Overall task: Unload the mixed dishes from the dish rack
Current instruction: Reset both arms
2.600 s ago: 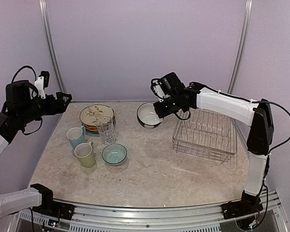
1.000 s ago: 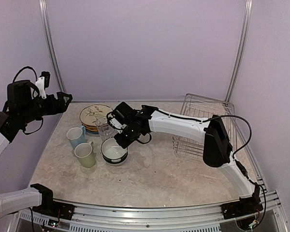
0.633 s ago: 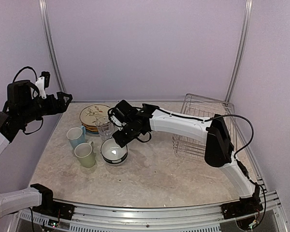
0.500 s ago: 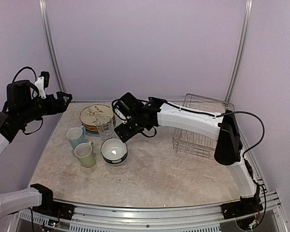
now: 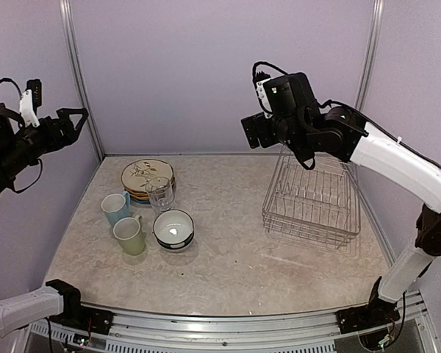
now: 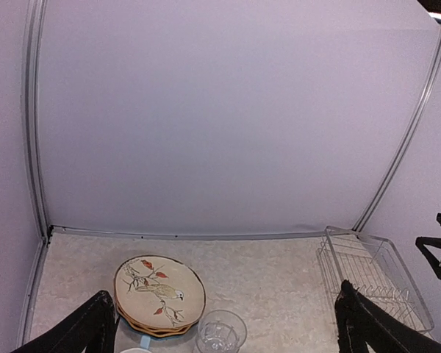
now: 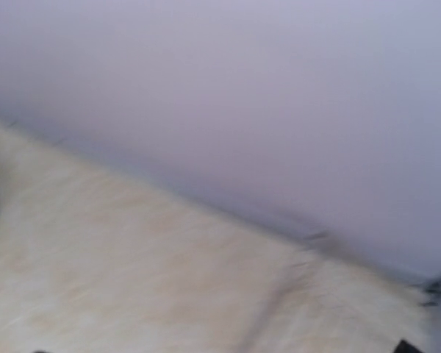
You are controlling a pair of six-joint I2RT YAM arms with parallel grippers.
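The dish rack (image 5: 312, 202), a silver wire basket, stands empty at the right of the table. The mixed dishes sit at the left: a stack of plates (image 5: 147, 176) topped by a cream bird-and-leaf one, a clear glass (image 5: 160, 195), a light blue mug (image 5: 115, 207), a pale green mug (image 5: 130, 235), and a white bowl nested in a teal one (image 5: 173, 229). My right gripper (image 5: 256, 134) hangs open and empty, high above the rack's far left corner. My left gripper (image 5: 72, 121) is open, high over the far left edge, facing the plates (image 6: 159, 293) and glass (image 6: 220, 332).
The back wall and two upright metal rails border the table. The rack (image 6: 375, 276) shows at the right of the left wrist view. The right wrist view is blurred, showing tabletop and wall, with an edge of the plate stack at the far left.
My right gripper opened and left the white bowl in the teal bowl, then rose and swung back right over the rack. My left arm lifted higher and further left.
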